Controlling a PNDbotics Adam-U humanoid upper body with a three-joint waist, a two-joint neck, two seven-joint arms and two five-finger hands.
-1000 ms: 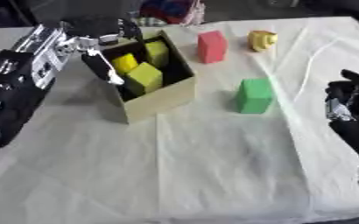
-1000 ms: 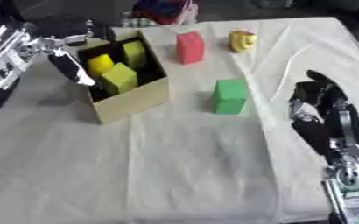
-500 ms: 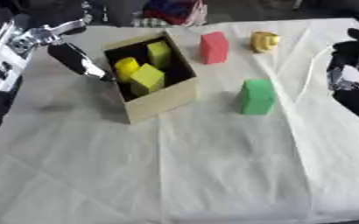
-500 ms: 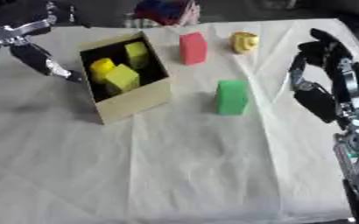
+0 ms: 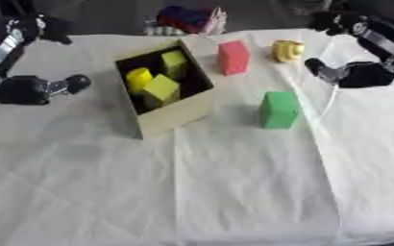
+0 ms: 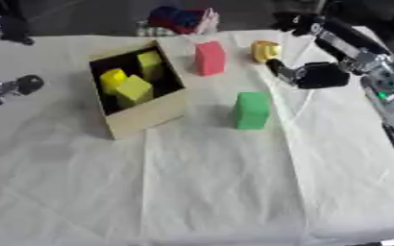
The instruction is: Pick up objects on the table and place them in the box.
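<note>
Left hand: the black robot left hand (image 5: pixel 32 90) is being held at 9 o'clock, apart from the box; whether its fingers are curled cannot be told.
Box: the open tan cardboard box (image 5: pixel 179 113) is sitting left of centre; three yellow blocks (image 5: pixel 160 89) are lying inside.
Red block: the upright red block (image 5: pixel 233 57) is standing at 12 o'clock, outside the box.
Green block: the upright green block (image 5: pixel 279 109) is standing near centre; it is being judged light, stiff and best taken by opposite flat sides.
Yellow object: a small rounded yellow object (image 5: pixel 287 50) is lying at 1 o'clock.
Right hand: the black robot right hand (image 6: pixel 314 75) is hovering at 2 o'clock, fingers open, holding nothing.
Writing: none is being made out.
</note>
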